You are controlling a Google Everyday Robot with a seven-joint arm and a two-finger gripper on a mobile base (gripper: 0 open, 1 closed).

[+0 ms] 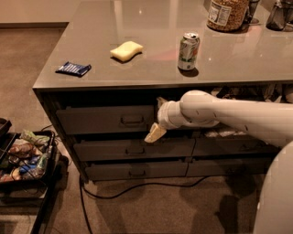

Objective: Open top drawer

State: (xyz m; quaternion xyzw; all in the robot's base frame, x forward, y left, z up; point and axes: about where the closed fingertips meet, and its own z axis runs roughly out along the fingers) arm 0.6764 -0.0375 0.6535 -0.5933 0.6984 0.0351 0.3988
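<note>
Grey counter (151, 27) with sponge (126, 50) and soda can (188, 51) fills the upper frame; below, centre left, the top drawer (91, 119) sits nearly closed, the gripper (158, 117) spread wide at its right end, just right of the handle (132, 120), presumably seeking purchase to pull

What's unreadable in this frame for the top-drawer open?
Camera view: the gripper is at the right end of the top drawer; any contact between them is hidden by the arm.
Top right-side drawer front: mostly covered by the arm.
Jar: cut off by the top edge.
Can label: too small to read.
</note>
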